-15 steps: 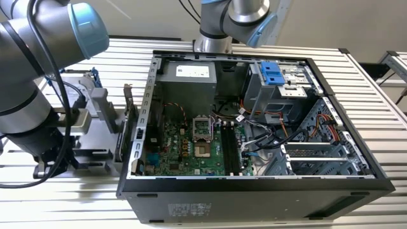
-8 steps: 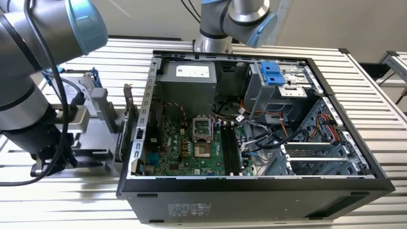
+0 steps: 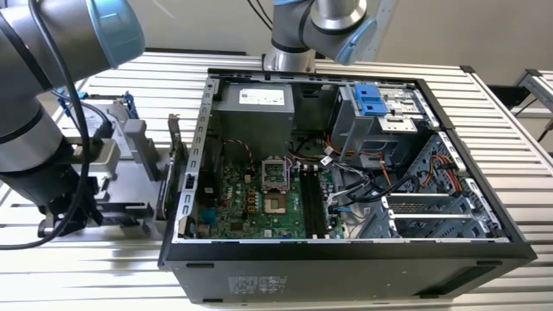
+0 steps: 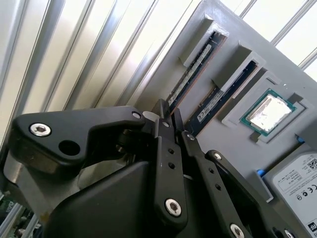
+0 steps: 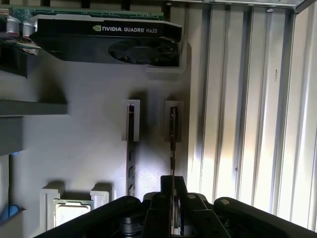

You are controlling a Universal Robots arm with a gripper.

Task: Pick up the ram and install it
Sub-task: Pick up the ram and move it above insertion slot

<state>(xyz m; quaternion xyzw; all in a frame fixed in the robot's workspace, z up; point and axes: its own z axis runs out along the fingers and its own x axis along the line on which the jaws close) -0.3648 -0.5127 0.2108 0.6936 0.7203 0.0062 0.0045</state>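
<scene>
The ram (image 5: pixel 172 141) is a thin stick standing on edge in a slot of the grey parts holder (image 5: pixel 89 148). In the second wrist view the ram (image 4: pixel 194 67) runs down to my black fingers. My gripper (image 5: pixel 172 187) straddles its near end, one finger on each flat side, shut on the stick, which still sits in its slot. The second wrist view has the gripper (image 4: pixel 176 124) at the same spot. A second stick (image 5: pixel 130 148) stands in the neighbouring slot. The motherboard's black memory slots (image 3: pixel 313 204) lie inside the open computer case (image 3: pixel 346 249).
The holder also carries a graphics card (image 5: pixel 106 42), a square silver processor chip (image 4: pixel 270 111) and a hard drive (image 4: pixel 299 178). In the exterior view the holder (image 3: pixel 138 139) stands to the left of the case on a slatted metal table (image 3: pixel 87 272). Loose cables (image 3: pixel 363 188) cross the case.
</scene>
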